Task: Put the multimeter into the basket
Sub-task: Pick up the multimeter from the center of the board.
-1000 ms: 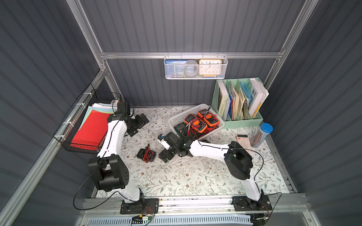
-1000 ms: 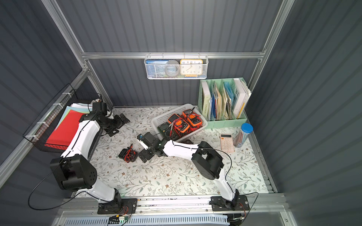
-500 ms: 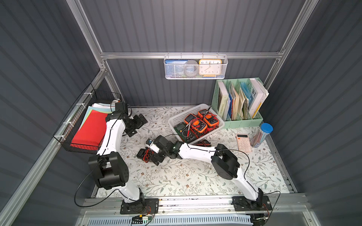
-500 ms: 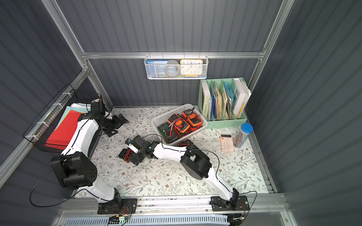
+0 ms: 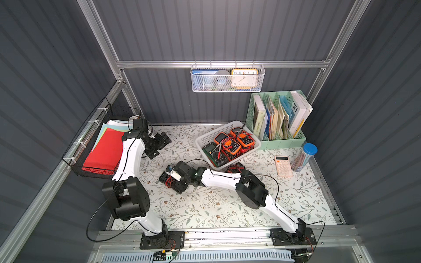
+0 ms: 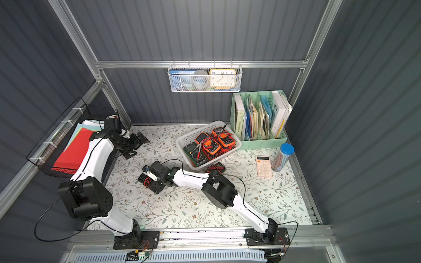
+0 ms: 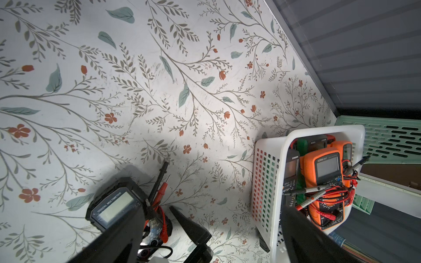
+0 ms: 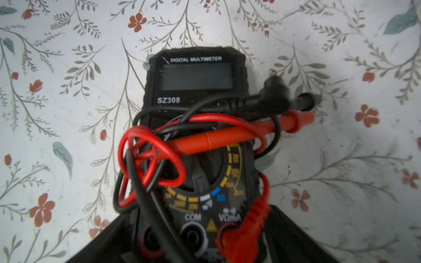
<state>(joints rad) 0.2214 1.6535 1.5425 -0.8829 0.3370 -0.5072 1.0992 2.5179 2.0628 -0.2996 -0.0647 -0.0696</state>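
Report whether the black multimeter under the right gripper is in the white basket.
Out: the black digital multimeter lies face up on the floral tabletop, apart from the white perforated plastic basket.

Grey ribbed walls (image 5: 227, 29), floral tabletop (image 5: 205, 209)

Half of the black multimeter (image 8: 193, 75) is hiding
Blurred red and black leads (image 8: 205, 141) are lying over its dial, the picture's edge is cutting off its sockets, and the right gripper (image 5: 171, 180) is covering most of it in both top views; jaw contact isn't showing.
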